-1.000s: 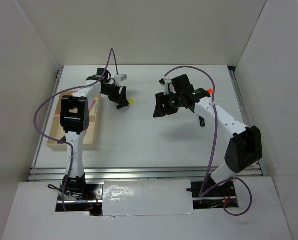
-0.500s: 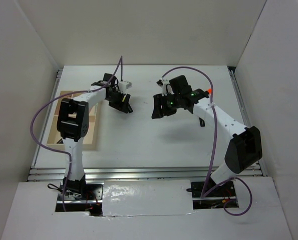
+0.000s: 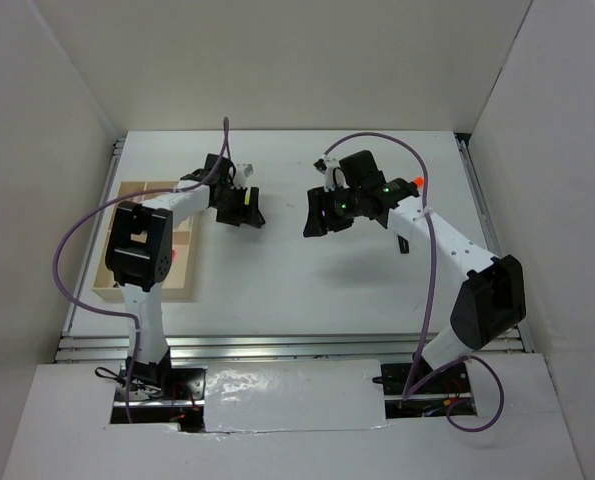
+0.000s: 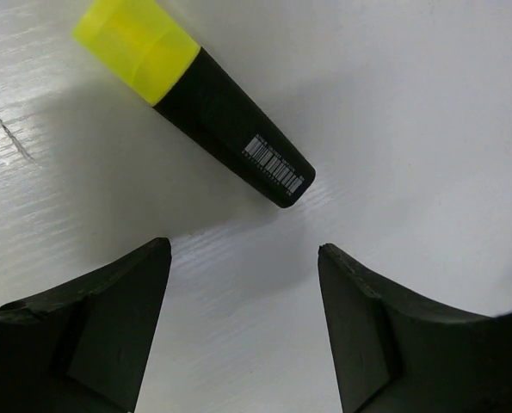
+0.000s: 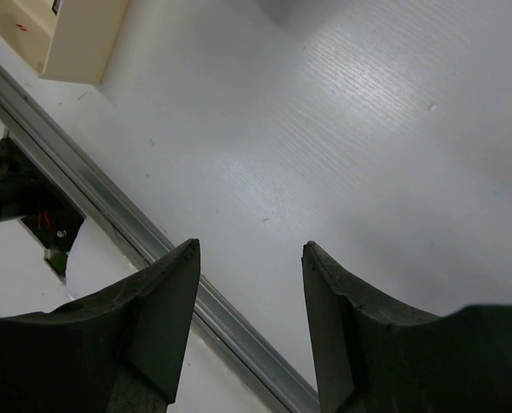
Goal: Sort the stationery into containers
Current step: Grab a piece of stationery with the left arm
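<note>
A black highlighter with a yellow cap point(image 4: 195, 95) lies flat on the white table, just ahead of my left gripper point(image 4: 243, 249). That gripper is open and empty, low over the table, and not touching the marker. In the top view the left gripper point(image 3: 243, 208) covers this marker. My right gripper point(image 3: 317, 214) is open and empty and hangs above the table's middle; its jaws point(image 5: 251, 246) frame bare table. The tan wooden tray point(image 3: 127, 288) stands at the left edge, partly under the left arm. An orange-capped marker point(image 3: 415, 181) lies behind the right arm.
The tray's corner point(image 5: 62, 39) shows at the top left of the right wrist view. A metal rail point(image 5: 144, 237) runs along the table's near edge. White walls enclose the table on the left, back and right. Purple cables loop over both arms.
My left gripper has shifted over the yellow-capped marker, hiding it in the top view. The right arm has barely moved.
</note>
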Available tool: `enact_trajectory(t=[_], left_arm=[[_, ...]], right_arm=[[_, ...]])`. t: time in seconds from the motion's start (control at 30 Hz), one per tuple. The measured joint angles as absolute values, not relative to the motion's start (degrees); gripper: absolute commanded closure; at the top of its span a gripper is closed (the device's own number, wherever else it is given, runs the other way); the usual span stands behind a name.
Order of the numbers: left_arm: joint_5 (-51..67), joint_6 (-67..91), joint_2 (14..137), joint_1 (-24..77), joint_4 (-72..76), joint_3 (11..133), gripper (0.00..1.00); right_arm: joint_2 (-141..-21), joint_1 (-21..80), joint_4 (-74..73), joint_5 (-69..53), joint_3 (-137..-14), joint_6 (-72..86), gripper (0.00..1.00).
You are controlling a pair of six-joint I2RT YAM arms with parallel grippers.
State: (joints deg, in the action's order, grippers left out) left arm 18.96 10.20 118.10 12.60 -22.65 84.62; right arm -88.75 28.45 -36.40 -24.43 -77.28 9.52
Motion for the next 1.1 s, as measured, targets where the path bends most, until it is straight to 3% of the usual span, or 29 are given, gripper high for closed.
enact_trajectory(t=[0.37, 0.77, 0.87, 1.1], left_arm=[[-3.1, 23.9, 122.5, 21.9, -27.1, 92.3, 0.35], [-13.2, 27.4, 126.8, 22.3, -28.1, 98.0, 0.42], [-13.9, 27.3, 127.4, 21.4, -27.8, 98.8, 0.51], [-12.6, 25.6, 127.3, 20.0, -25.1, 98.0, 0.83]], right_arm=[[-88.8, 28.3, -36.3, -24.4, -76.4, 9.5, 0.42], [-88.7, 27.8, -36.1, -24.4, -75.5, 9.5, 0.42], [-88.7, 27.7, -36.1, -24.4, -75.4, 9.5, 0.43], [-88.7, 27.7, -36.1, -24.4, -75.4, 9.5, 0.43]])
